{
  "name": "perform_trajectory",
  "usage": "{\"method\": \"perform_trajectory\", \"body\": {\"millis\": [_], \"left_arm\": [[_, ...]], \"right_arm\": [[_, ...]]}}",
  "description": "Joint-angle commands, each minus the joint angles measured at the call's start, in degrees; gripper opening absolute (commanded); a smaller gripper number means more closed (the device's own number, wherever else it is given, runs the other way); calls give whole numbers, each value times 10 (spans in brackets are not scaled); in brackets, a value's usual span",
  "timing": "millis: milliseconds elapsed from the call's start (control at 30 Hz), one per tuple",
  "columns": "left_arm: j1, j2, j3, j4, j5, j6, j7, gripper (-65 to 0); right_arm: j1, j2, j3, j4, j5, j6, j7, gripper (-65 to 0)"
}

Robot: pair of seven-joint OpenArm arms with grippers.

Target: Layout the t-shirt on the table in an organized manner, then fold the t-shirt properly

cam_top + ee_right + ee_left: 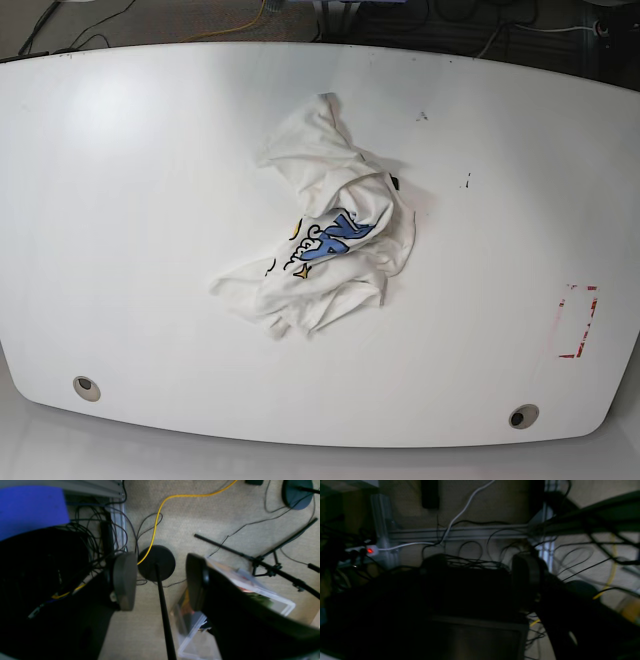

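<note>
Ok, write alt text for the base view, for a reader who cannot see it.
A crumpled white t-shirt with blue and yellow print showing lies bunched near the middle of a large glossy white table. Two round grommet holes sit near the front edge, and a red tape outline marks the right side. No robot arms appear in this view.

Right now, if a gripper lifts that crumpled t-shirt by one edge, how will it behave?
The t-shirt lies bunched in soft folds, so it will probably droop and unfurl rather than hold shape. On the glossy table it would likely slide when dragged.
</note>
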Motion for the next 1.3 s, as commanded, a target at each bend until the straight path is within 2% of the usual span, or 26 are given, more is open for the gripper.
{"method": "perform_trajectory", "body": {"millis": [0, 500, 1000, 1267], "left_arm": [[30, -3, 0, 30, -9, -4, -12, -266], [120, -3, -1, 200, -9, -4, -12, -266], [212, 0, -1, 370, -10, -4, -10, -266], [237, 0, -1, 449, -25, -5, -10, -266]], "right_arm": [[-31, -2, -5, 35, 4, 1, 5, -343], [-140, -6, -6, 196, 65, 1, 5, -343], [-260, -24, -31, 372, 65, 0, 3, -343], [-264, -27, -46, 440, 65, -2, 3, -343]]}}
